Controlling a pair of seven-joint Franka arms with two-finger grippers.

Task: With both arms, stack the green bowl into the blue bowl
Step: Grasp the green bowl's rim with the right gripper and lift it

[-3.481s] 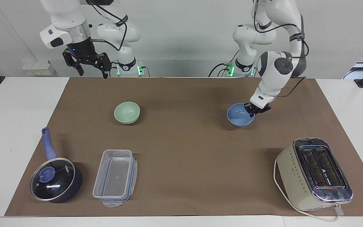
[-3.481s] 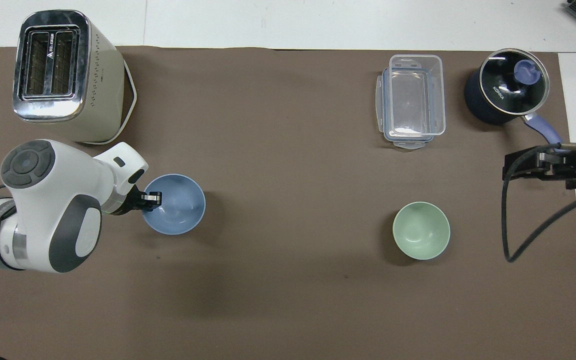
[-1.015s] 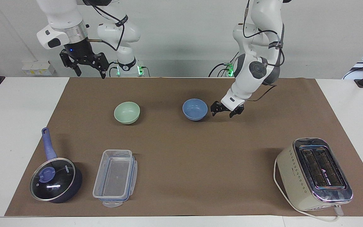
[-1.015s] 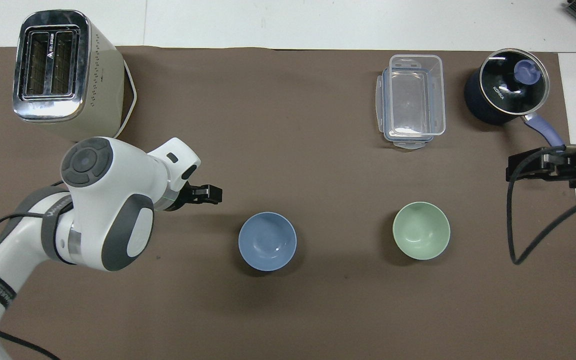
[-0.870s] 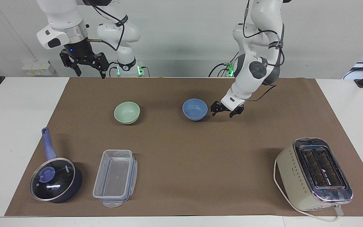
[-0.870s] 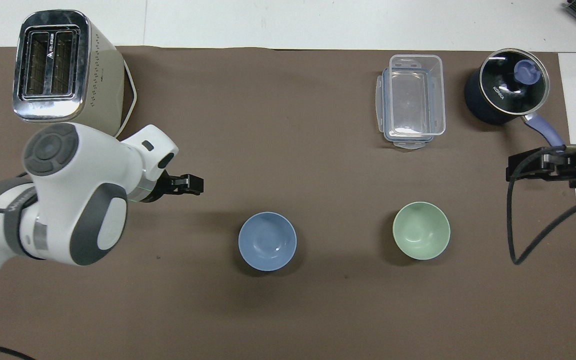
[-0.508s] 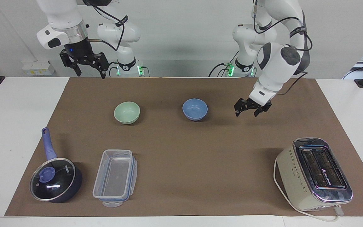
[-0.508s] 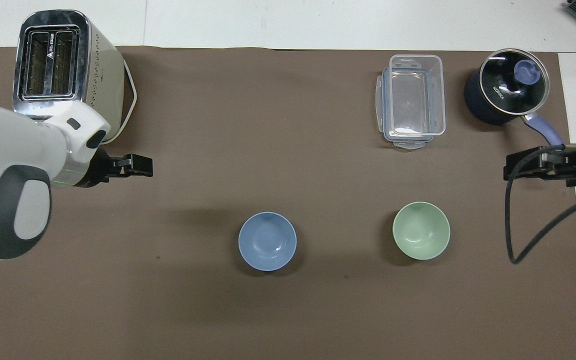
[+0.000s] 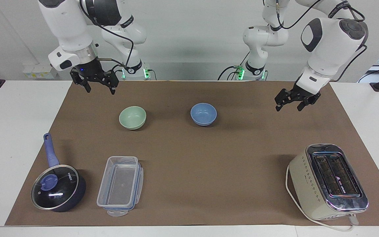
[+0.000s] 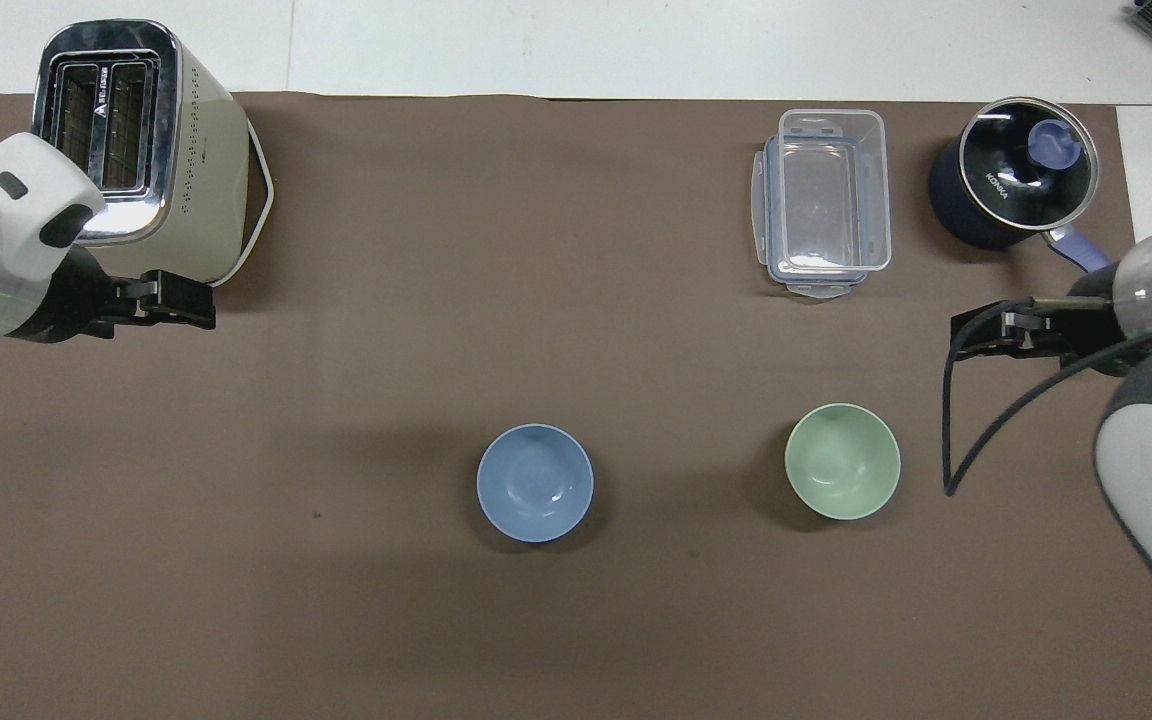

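Bowls first: green bowl (image 9: pixel 132 117) resting upright on the brown mat (image 9: pixel 189 158) toward the right arm's end, unmoved over the last seconds; blue bowl (image 9: pixel 203 114) now standing at mid-table beside it, apart from it, no longer out at the left arm's end where a moment ago. Set down and let go, so the receiving bowl looks placed for the stack. Left gripper (image 9: pixel 289 103) lifted up and away since then, carried back over the mat toward its own end, above the stretch between blue bowl and toaster (image 9: pixel 328 181), fingers spread, holding nothing. Right gripper (image 9: pixel 98 86) dipped lower and shifted inward, now over the mat's edge near the green bowl, fingers likewise apart and empty. Reads as a handover of turns: left arm's share done, right arm beginning its reach. Still to do: grasping the green bowl, carrying it across, lowering it into the blue one.
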